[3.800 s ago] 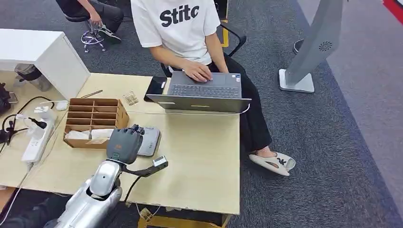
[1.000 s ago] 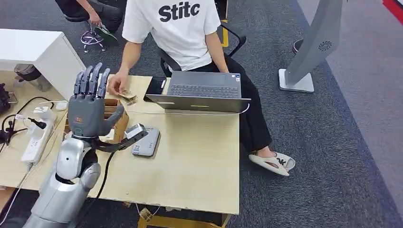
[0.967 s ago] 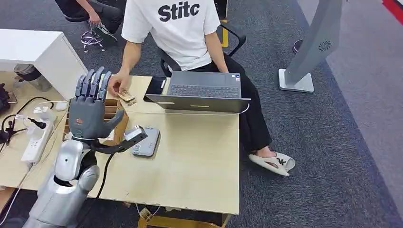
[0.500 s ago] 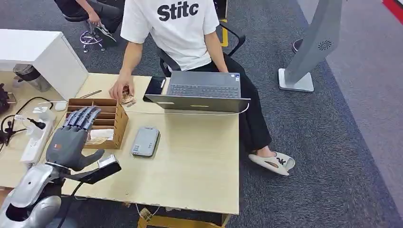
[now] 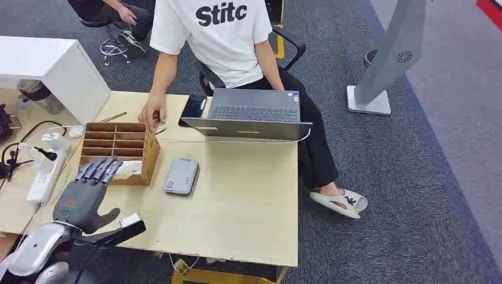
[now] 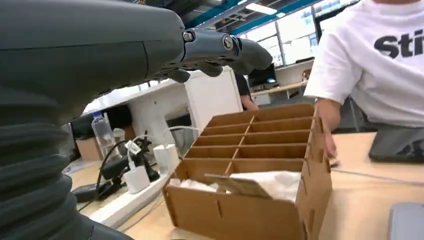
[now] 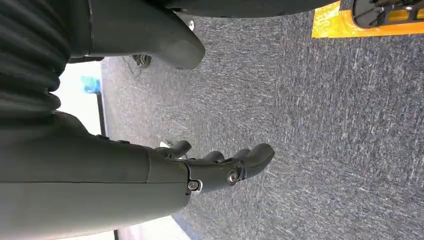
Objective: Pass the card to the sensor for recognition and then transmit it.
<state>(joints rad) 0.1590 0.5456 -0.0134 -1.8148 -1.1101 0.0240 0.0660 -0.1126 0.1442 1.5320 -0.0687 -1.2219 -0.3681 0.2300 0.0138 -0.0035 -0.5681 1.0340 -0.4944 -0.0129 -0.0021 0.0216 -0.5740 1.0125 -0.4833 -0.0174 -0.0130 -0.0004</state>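
The robot's left hand [image 5: 83,192] hung empty, fingers apart, near the cardboard organizer [image 5: 121,151]; the card [image 5: 155,122] lay under the person's hand [image 5: 151,112]. The handover looked done, sensor [image 5: 181,176] free.

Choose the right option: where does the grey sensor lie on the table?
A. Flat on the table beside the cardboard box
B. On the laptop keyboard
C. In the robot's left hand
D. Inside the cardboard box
A: the sensor lies flat on the table, beside the cardboard box, apart from the left hand.
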